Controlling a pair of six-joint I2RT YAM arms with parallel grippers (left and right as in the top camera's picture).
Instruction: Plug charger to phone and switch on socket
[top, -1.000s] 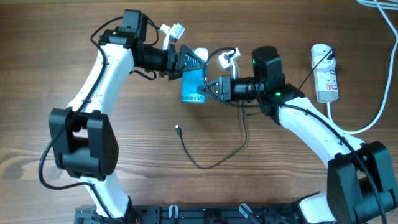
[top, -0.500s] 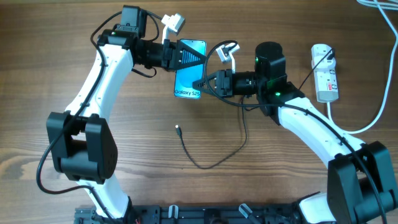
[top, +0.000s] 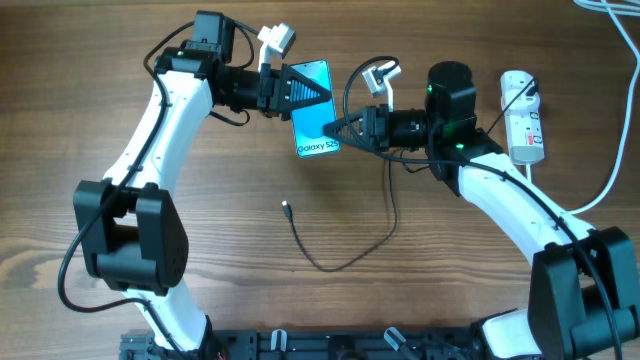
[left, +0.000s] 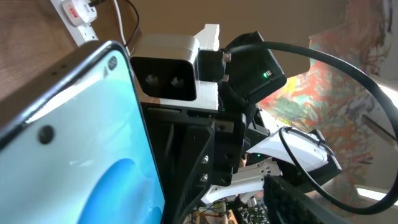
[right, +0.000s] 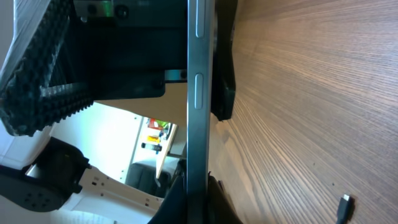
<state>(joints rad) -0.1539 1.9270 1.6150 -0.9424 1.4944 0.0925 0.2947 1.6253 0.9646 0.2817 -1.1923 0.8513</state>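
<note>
Two pincers were seen at the phone (top: 315, 118), which was held clear of the desk (top: 430, 300), tilted, with its blue screen turned upward and its lettered end nearer the robot. The right pincer (top: 337, 130) was closed on the phone's right edge near that end. In the right wrist view its fingertips (right: 219, 202) were seen pressed against both faces of the phone, which was shown edge-on.

The left pincer (top: 325, 96) was placed over the phone's far end from the opposite side and was spread wide. One ribbed finger (right: 37, 74) was seen well apart from the screen side and the other just beside the back. Whether that one was touching could not be told.

The charger (top: 330, 262) was seen lying on the desk in a loose curve, nearer the robot than the phone. Its small connector tip (top: 286, 208) was apart from both pincers and from the phone. Its black plug was seated in the socket (top: 524, 120), which was set at the far right of the desk, well apart from the phone.
</note>
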